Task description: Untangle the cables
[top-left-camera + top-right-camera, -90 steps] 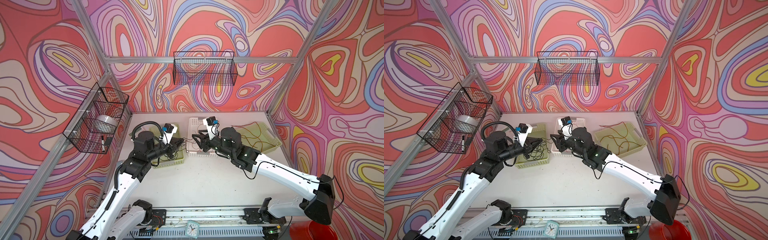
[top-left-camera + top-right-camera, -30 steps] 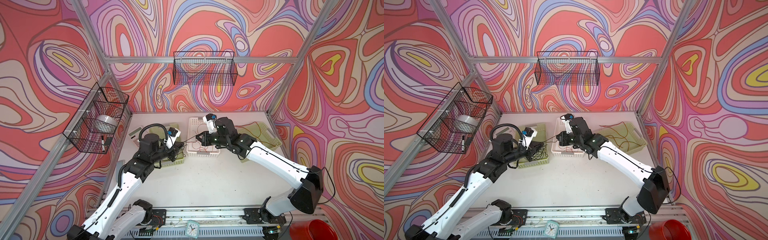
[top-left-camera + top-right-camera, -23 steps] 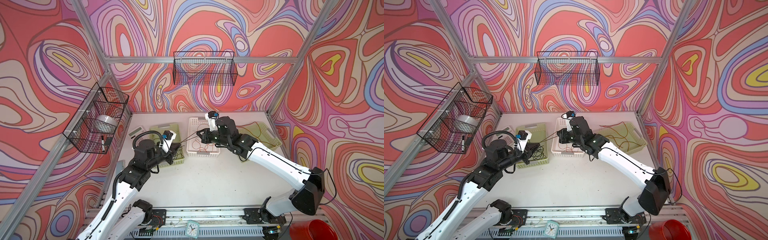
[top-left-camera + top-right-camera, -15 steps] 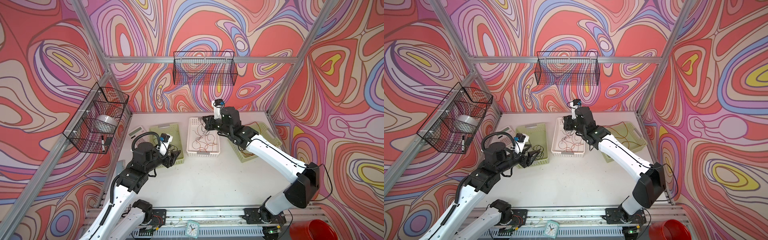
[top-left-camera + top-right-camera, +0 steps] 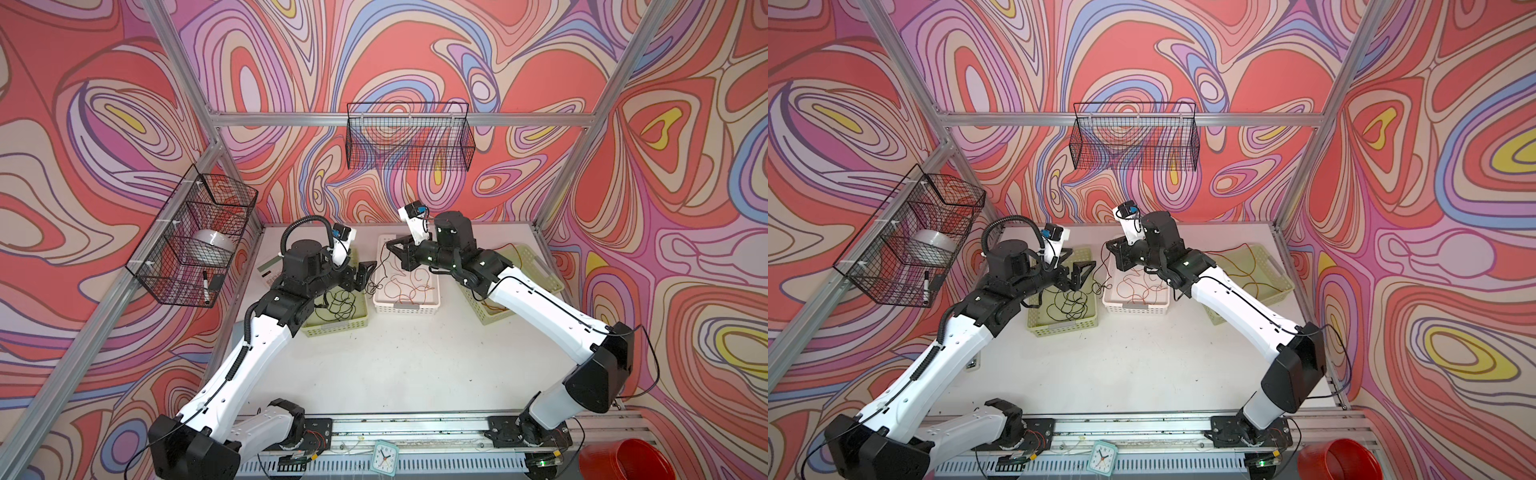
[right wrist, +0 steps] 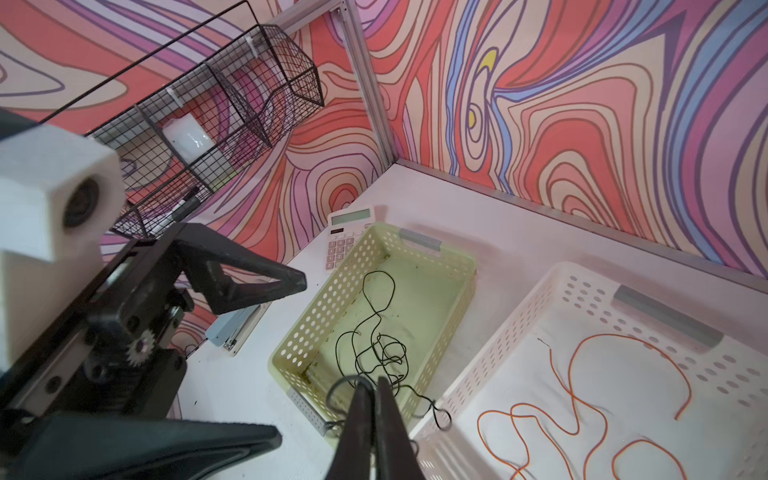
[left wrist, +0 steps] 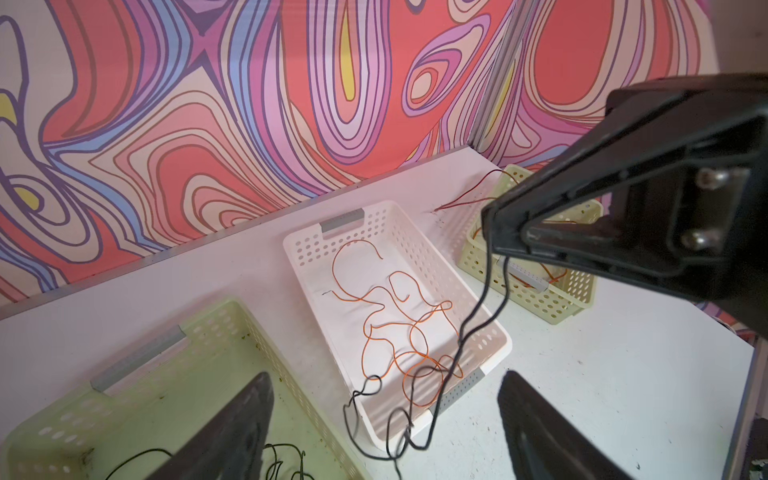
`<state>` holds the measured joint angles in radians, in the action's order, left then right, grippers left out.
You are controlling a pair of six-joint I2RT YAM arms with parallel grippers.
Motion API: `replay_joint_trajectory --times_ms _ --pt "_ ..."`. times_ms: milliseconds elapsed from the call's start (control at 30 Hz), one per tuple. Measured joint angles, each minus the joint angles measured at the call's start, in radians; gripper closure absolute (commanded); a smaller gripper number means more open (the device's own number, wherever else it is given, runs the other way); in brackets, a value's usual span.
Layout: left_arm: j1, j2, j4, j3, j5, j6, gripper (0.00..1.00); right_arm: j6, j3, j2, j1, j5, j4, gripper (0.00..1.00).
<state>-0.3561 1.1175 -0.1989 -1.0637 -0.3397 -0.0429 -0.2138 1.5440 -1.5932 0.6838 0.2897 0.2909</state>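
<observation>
Black wire first: my right gripper is pinched fully closed on one thin black cable, held up in the air over the left side of the white basket. The cable hangs off the tips in two strands, crosses the basket's rim and curls down into the gap next to the green basket on my left. Can't tell if it's free of the black tangle lying in that green basket, since the loops sit really close together.

My left gripper is spread wide with nothing in it. It hovers over the green basket's edge nearest the white one, just beside the hanging cable.

Orange cables are sprawled loose on the white basket's floor. Red-brown cables lie in the second green basket on my right, with one end poking out over the rim onto the table. Calculator sits just left of the left green basket.
</observation>
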Motion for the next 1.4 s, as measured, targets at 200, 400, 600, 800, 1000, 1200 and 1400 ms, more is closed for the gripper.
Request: replay_joint_trajectory --times_ms 200,400,600,800,1000,1200,1400 --pt "0.0 -0.06 0.031 0.053 -0.03 -0.026 0.14 0.019 0.009 0.0 0.018 0.047 0.005 1.0" --pt "0.0 -0.056 0.054 0.058 -0.045 -0.049 0.16 0.024 0.01 0.0 0.027 0.076 0.016 1.0" --pt "0.0 -0.02 0.089 0.058 -0.031 -0.058 0.32 0.034 0.01 0.001 0.045 0.097 0.016 1.0" --pt "0.0 0.024 0.116 0.053 -0.045 -0.059 0.92 0.038 0.01 0.002 0.059 0.099 0.016 1.0" --pt "-0.038 0.029 0.102 0.002 -0.053 -0.047 1.0 0.006 -0.021 0.01 0.064 0.014 -0.034 0.79" --pt "-0.082 0.03 -0.008 -0.118 0.037 0.01 1.0 -0.063 -0.058 0.012 0.072 -0.023 -0.127 0.75" --pt "-0.106 0.037 -0.087 -0.172 0.121 0.042 1.0 -0.14 -0.082 0.012 0.097 -0.087 -0.211 0.94"
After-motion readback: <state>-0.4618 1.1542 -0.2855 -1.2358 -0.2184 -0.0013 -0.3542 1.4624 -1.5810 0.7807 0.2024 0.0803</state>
